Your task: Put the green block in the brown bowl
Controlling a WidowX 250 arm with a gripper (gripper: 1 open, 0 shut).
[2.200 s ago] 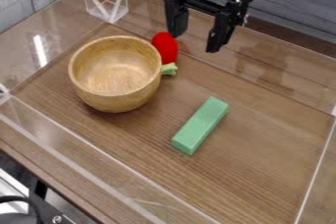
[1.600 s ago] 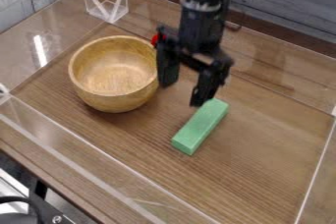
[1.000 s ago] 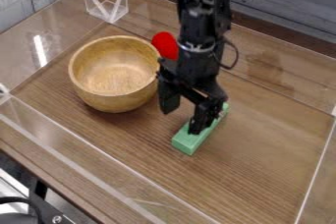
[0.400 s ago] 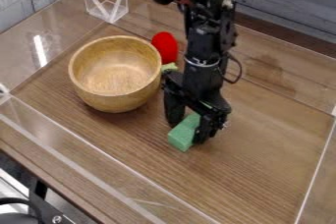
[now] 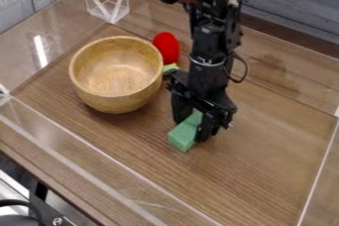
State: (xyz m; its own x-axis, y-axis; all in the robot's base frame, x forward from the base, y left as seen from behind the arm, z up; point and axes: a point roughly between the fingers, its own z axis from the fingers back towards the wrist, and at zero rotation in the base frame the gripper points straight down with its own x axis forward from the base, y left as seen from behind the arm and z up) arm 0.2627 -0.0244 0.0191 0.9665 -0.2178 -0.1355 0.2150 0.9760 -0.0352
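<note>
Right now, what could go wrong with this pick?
The gripper has closed around the green block, but the arm hides much of the contact, so a weak or off-centre grip could go unseen and let it slip or twist on the lift.

The brown bowl has a thick raised rim close by; if the block is carried too low, its end may catch there and nudge the bowl.

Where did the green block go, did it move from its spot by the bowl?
No, the green block looks like it hasn't really moved; it's right of and below the brown bowl, as before.
</note>
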